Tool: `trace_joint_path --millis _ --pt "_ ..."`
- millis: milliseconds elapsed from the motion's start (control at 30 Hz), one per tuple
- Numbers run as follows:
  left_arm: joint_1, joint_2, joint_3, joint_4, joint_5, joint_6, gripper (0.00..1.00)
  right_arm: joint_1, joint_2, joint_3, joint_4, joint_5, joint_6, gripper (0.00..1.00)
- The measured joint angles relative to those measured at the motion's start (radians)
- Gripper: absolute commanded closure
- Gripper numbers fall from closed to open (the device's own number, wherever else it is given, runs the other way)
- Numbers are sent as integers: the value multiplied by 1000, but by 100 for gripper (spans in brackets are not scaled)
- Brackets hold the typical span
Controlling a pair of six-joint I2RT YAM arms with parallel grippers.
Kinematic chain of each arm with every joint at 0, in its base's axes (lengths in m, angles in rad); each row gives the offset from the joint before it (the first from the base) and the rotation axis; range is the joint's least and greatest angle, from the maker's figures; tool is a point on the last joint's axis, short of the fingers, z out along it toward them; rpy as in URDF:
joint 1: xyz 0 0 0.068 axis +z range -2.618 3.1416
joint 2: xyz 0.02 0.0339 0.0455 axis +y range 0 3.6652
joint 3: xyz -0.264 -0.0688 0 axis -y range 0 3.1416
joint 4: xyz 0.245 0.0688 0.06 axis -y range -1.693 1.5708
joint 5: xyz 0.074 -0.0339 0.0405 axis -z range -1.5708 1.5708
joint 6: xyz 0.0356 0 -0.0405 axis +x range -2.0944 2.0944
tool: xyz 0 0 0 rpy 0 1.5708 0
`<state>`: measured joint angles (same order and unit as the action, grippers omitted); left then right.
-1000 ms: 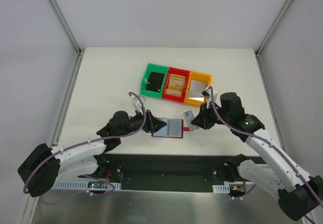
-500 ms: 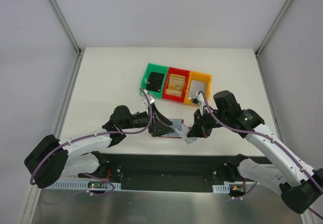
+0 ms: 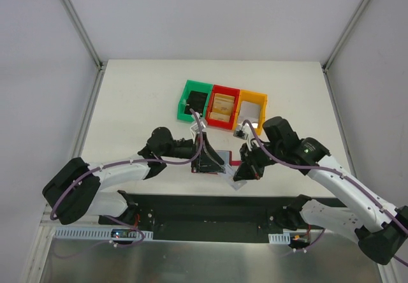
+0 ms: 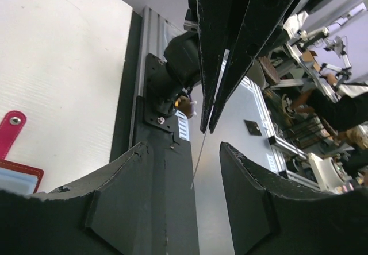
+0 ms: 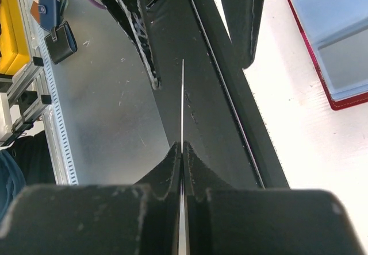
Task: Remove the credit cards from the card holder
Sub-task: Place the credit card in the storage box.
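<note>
Two tools are working at the card holder point(image 3: 223, 158), lying open near the worktop's point(image 3: 140, 104) front edge. Left wrist: the left tool point(image 4: 185, 149) is gaping, empty. Right wrist: the right tool point(image 5: 181, 147) is pinching a card point(image 5: 183, 94) edge-on, and is passing it to the left tool.

A: Left end effector point(image 4: 184, 151) state?
B: Open wide, arm stretched toward centre.
A: Right end effector point(image 5: 181, 147)?
B: Pinched tight on thin card point(image 5: 183, 100), angled down, close ahead of left's tips.
</note>
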<state>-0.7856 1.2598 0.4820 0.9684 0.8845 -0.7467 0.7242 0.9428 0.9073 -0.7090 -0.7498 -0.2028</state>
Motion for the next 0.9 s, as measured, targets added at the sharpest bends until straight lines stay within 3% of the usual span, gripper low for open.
trace_joint_path --millis 300,400,433,567,633,900 --pt "-23 50 14 50 89 -51 82 11 18 22 0 0 0 100" --pt "-27 50 14 66 108 -56 100 13 21 24 0 0 0 100" --pt "-27 50 14 68 110 -58 100 13 21 24 0 0 0 98" --pt "-27 50 14 80 111 -63 100 15 21 24 0 2 2 68" --pt "-27 50 14 92 109 -74 100 15 21 24 0 5 5 63" --pt "-27 50 -38 203 47 -113 100 -13 -28 14 49 40 35 65"
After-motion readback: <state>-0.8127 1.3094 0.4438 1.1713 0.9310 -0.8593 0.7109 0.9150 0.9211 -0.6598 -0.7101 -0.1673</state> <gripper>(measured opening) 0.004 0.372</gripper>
